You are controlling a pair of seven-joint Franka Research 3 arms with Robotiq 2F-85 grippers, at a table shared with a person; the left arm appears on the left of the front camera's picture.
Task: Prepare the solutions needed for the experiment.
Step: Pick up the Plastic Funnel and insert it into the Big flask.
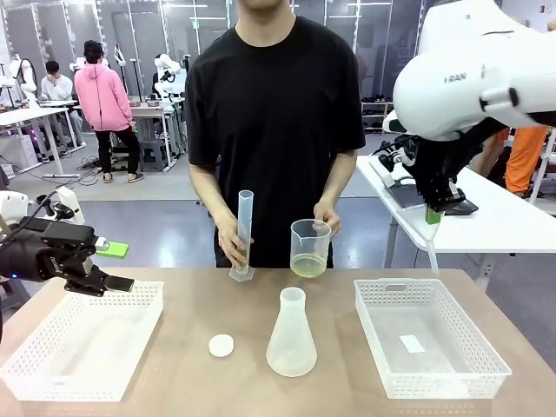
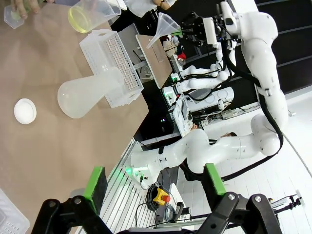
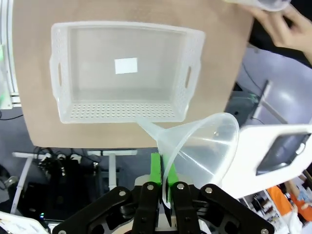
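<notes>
The solutions (image 1: 307, 267) are a shallow pale yellow liquid in a clear beaker (image 1: 310, 248) that the person holds at the table's far edge; they appear again as yellow solutions (image 2: 80, 19) in the left wrist view. The person's other hand steadies a tall measuring cylinder (image 1: 244, 234). A translucent conical flask (image 1: 291, 334) stands mid-table, also visible as the flask (image 2: 90, 92). My left gripper (image 1: 113, 266) hangs open over the left basket, its green pads (image 2: 95, 183) wide apart. My right gripper (image 3: 163, 183) is shut on a clear funnel (image 3: 200, 146), high above the right basket (image 3: 124, 73).
A white round cap (image 1: 221, 345) lies left of the flask. White perforated baskets sit at the left (image 1: 87, 339) and right (image 1: 426, 334); the right one holds a small white label. Another white table (image 1: 512, 221) stands behind on the right.
</notes>
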